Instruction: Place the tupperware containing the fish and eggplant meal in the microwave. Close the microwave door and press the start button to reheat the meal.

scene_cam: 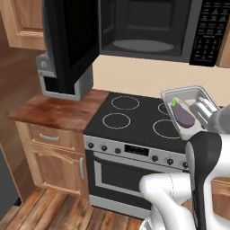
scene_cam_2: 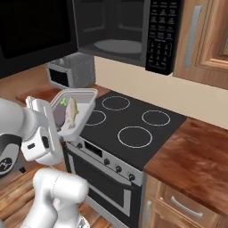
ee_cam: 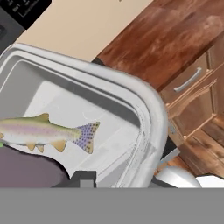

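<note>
Above a black stove (scene_cam: 134, 117), the gripper (scene_cam: 204, 112) clamps the tupperware (scene_cam: 185, 95) by its near rim, tilted, long axis running toward the wall. Inside lie the eggplant (scene_cam: 183, 115) and fish (scene_cam_2: 71, 112). Overhead, the microwave (scene_cam: 152, 28) gapes, its door (scene_cam: 69, 38) swung left before a grey toaster oven (scene_cam: 63, 83); keypad lettering is unreadable.

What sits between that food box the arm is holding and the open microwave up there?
Nothing: in the left base view, bare air and beige wall separate the tupperware from the microwave, above the stove.
</note>
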Robot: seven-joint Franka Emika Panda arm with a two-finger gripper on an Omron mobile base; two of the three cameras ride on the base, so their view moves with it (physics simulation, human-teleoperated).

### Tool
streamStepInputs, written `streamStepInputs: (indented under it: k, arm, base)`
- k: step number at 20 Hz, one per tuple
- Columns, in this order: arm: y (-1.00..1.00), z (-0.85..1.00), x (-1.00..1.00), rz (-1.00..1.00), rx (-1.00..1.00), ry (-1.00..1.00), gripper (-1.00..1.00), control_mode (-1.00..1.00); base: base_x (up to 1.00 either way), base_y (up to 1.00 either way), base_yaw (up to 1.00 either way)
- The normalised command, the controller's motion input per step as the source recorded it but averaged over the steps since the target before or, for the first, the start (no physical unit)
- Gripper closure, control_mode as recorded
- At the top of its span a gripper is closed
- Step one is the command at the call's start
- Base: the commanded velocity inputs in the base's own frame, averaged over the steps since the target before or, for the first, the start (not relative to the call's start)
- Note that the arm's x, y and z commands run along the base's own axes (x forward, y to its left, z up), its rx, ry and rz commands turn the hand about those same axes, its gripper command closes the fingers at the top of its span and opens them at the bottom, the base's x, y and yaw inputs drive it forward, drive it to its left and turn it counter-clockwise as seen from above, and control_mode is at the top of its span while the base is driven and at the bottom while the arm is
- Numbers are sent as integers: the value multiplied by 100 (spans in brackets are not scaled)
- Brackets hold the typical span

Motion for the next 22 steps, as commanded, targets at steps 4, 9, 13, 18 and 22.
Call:
streamStepInputs:
  k: [4, 9, 13, 18, 22]
  arm:
    - [0, 0, 0, 0, 0, 0, 100, 100]
    - [0, 0, 0, 0, 0, 0, 100, 100]
    - [0, 0, 0, 0, 0, 0, 100, 100]
    - [0, 0, 0, 0, 0, 0, 100, 100]
    - [0, 0, 0, 0, 0, 0, 100, 100]
  base:
    - [40, -18, 5]
    - [45, -1, 7]
    - [53, 0, 4]
    - [58, 9, 0]
    - [53, 24, 0]
